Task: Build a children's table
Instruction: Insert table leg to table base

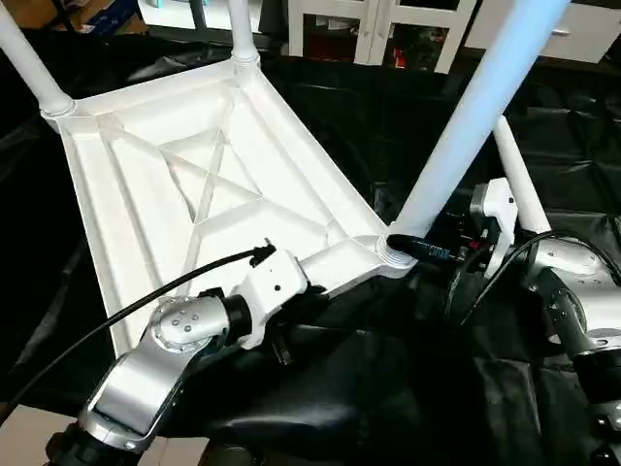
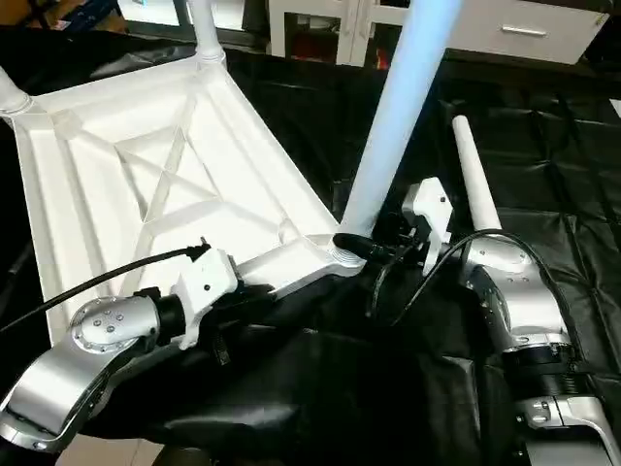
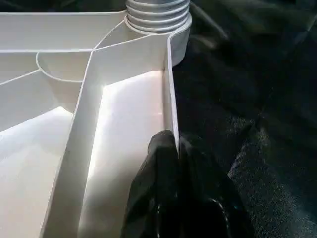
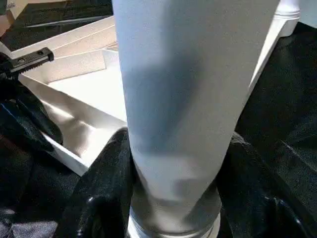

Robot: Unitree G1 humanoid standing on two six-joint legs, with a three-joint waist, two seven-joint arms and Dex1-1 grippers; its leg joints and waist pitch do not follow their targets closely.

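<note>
The children's table lies upside down on the black cloth, its white X-ribbed tabletop (image 1: 146, 223) facing up. Two legs (image 1: 29, 63) (image 1: 243, 24) stand in the far corner sockets. A third leg (image 1: 475, 116) rises tilted from the near right socket (image 1: 388, 254). My right gripper (image 4: 173, 163) holds this leg just above the socket, a black finger (image 4: 104, 188) pressed to each side. My left gripper (image 3: 173, 144) is shut on the tabletop's near rim (image 3: 169, 89), close to that same corner. A loose leg (image 2: 473, 175) lies on the cloth to the right.
The black-draped work table (image 1: 340, 388) spreads around the tabletop, its cloth wrinkled. White furniture (image 1: 388, 29) and a drawer unit (image 2: 524, 29) stand behind it. A black cable (image 1: 116, 316) runs over my left forearm.
</note>
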